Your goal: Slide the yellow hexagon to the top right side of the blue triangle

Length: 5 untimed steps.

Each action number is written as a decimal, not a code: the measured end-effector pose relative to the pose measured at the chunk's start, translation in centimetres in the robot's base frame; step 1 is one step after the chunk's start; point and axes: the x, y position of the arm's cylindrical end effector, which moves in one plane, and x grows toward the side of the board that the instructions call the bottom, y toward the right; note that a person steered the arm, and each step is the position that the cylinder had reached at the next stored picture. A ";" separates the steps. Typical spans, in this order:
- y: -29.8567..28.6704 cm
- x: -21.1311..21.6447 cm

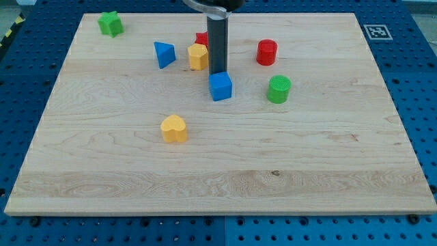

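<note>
Looking across the one camera view, my tip has no jaws and holds nothing; it sits just right of the yellow hexagon block and right behind the blue cube. The blue triangular block lies just left of the hexagon, a red block half hidden behind. I judge the tip should stay at the hexagon's right side and nudge left gently, sparing the red block.

The yellow hexagon sits flat just left of my tip, nearly touching the rod, while the blue triangle lies farther left of the tip, just beyond the hexagon.
</note>
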 end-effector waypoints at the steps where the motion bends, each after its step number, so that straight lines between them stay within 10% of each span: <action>1: -0.3 -1.7; 5: -6.5 -2.1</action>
